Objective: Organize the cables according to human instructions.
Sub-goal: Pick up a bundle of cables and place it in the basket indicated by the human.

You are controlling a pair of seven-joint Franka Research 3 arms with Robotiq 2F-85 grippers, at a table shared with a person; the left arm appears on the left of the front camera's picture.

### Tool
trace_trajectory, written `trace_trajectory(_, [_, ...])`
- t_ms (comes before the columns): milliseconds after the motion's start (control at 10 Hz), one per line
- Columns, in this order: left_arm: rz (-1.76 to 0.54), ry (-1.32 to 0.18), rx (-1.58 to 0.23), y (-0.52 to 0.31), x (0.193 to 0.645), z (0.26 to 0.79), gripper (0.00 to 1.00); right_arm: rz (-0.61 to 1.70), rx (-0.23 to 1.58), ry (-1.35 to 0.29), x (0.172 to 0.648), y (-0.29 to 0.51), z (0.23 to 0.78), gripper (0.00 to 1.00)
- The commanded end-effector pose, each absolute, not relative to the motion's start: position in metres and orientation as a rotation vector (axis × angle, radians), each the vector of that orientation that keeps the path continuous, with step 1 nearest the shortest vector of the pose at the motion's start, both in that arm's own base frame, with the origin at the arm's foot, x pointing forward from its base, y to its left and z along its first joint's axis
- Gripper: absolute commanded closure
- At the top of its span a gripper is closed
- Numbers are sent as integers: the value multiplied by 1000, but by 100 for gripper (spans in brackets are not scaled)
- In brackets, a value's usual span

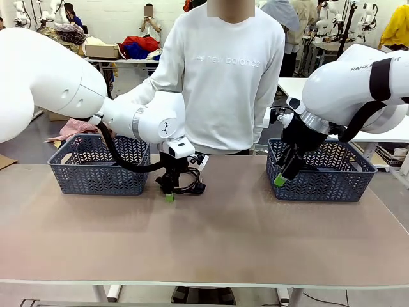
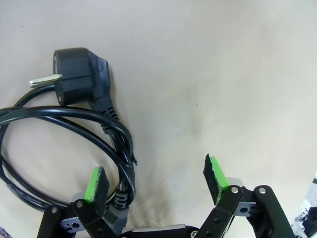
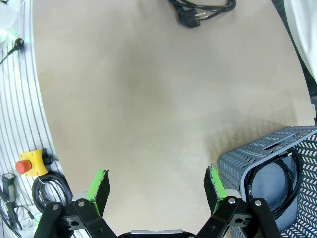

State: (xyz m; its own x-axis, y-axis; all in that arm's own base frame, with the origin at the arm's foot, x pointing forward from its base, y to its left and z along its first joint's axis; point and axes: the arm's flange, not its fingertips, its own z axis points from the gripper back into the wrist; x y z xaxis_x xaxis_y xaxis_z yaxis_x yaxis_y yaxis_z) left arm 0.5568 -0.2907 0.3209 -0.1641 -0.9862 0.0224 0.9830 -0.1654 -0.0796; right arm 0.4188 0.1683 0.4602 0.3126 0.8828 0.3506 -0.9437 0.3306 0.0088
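1. The left gripper [image 1: 169, 194] is lowered to the table [image 1: 211, 236] near the far edge, in front of the person [image 1: 223, 70], with its jaws held apart.
2. A coiled black power cord [image 2: 59, 144] is seen lying on the table at that gripper; its angled plug [image 2: 79, 69] points 2 metal pins sideways.
3. One green pad [image 2: 96, 182] is set over the cord's loop, and nothing is clamped.
4. The right gripper [image 1: 281, 179] is held at the front wall of the right basket [image 1: 319, 182], jaws apart and empty.
5. Another black cord [image 3: 280, 183] is seen coiled inside that basket.
6. A second grey basket [image 1: 96, 173] is placed on the table's left side.
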Motion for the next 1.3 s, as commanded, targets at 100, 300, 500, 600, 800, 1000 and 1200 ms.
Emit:
trace_trajectory(100, [-1759,52,-147,-286,549,322,0,1218,229,-303,420,169,463,0])
trace_trajectory(300, [-1752,70,-142,-286,547,319,0,1218,229,-303,420,169,463,0])
trace_trajectory(500, [-1747,96,-145,-287,548,318,0,1218,229,-303,420,169,463,0])
trace_trajectory(600, [-1755,84,-144,-287,547,317,0,1218,229,-303,420,169,463,0])
trace_trajectory(800, [-1744,67,-142,-287,548,316,19,1218,229,-303,420,169,463,0])
trace_trajectory(1000, [-1738,57,-133,-287,549,315,21,1218,229,-303,420,169,463,0])
trace_trajectory(1200, [-1735,37,-127,-288,550,314,41,1218,229,-303,420,169,463,0])
